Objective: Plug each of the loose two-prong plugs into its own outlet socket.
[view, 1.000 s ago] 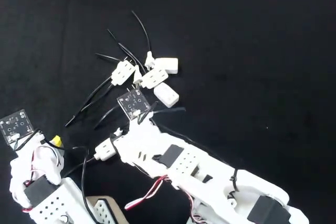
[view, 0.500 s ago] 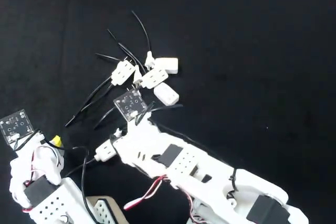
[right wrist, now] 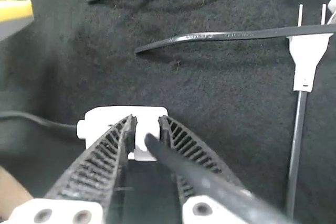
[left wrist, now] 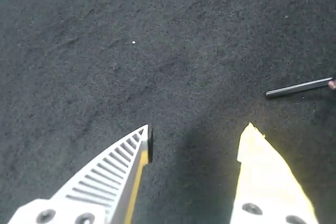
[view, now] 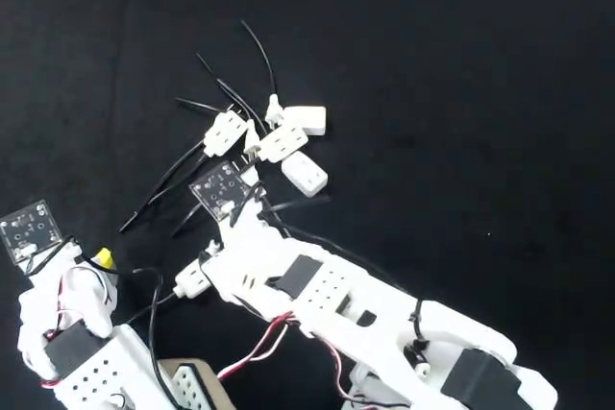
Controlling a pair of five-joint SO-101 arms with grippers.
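Note:
My right gripper (right wrist: 147,120) is shut on the thin black cord just behind the head of a white two-prong plug (right wrist: 143,149). The plug is pressed against a white outlet socket (right wrist: 118,121); in the high view this socket (view: 192,280) lies at the gripper (view: 208,258). Another loose plug (right wrist: 308,51) lies prongs out beside a black cord. More white sockets (view: 226,132), (view: 306,173) and plugs (view: 274,108) sit clustered farther back on the cloth. My left gripper (left wrist: 197,140) stands open over bare black cloth, near the table's front left (view: 96,261).
Black cords (view: 163,184) fan out from the cluster across the black tablecloth (view: 461,122). A cord tip (left wrist: 299,87) lies close to my left gripper. A brown piece (view: 187,386) sits at the front edge between the arms.
My right arm has shifted left and slightly forward, still holding the plug by its cord at the near socket. The left arm has kept still.

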